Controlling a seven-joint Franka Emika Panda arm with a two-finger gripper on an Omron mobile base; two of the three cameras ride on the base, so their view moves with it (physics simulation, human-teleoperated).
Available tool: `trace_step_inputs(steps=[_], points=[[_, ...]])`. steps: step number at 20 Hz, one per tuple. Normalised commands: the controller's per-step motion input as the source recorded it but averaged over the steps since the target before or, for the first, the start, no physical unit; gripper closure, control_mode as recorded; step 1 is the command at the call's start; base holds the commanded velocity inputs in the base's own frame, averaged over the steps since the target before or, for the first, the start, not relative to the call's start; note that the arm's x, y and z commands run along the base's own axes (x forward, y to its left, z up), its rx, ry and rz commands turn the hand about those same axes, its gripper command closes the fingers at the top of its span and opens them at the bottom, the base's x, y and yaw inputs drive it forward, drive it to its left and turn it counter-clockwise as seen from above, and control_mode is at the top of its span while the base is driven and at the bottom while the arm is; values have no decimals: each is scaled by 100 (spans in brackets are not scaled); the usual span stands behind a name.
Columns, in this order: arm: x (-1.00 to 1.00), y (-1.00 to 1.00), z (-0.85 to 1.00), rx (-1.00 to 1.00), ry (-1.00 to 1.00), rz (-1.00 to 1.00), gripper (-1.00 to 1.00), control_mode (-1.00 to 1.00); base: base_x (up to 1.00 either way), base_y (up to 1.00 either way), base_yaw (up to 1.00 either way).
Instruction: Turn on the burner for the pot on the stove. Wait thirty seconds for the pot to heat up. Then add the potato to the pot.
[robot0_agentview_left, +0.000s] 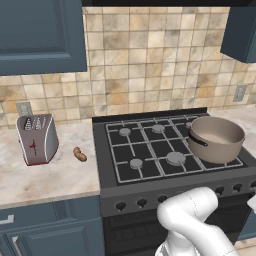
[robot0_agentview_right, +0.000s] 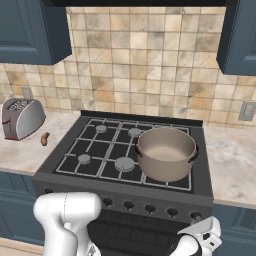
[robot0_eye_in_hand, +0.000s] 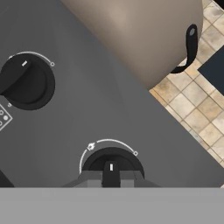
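The grey-brown pot (robot0_agentview_left: 216, 137) (robot0_agentview_right: 166, 152) stands on the right side of the black stove (robot0_agentview_left: 145, 172) (robot0_agentview_right: 75, 175), its wall looming above in the hand view (robot0_eye_in_hand: 140, 39). My gripper (robot0_eye_in_hand: 110, 180) is shut on the grip bar of a front knob (robot0_eye_in_hand: 111, 162) at the stove's right end, below the pot. In the right base view my hand (robot0_agentview_right: 202, 239) is low at that corner. The small brown potato (robot0_agentview_left: 79, 154) (robot0_agentview_right: 44, 138) lies on the counter left of the stove. I see no flame.
A silver toaster (robot0_agentview_left: 37, 139) (robot0_agentview_right: 20, 118) stands on the left counter beside the potato. A second knob (robot0_eye_in_hand: 26, 81) sits further along the panel. Blue cabinets hang above both sides, and beige counter continues right of the stove (robot0_agentview_right: 232, 160).
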Motion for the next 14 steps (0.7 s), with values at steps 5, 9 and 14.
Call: trace_step_inputs(steps=[5,9,14], points=[[0,0,0,0,0,0,100,-100,0,0,0],[0,0,0,0,0,0,100,-100,0,0,0],[0,0,0,0,0,0,100,-100,0,0,0]])
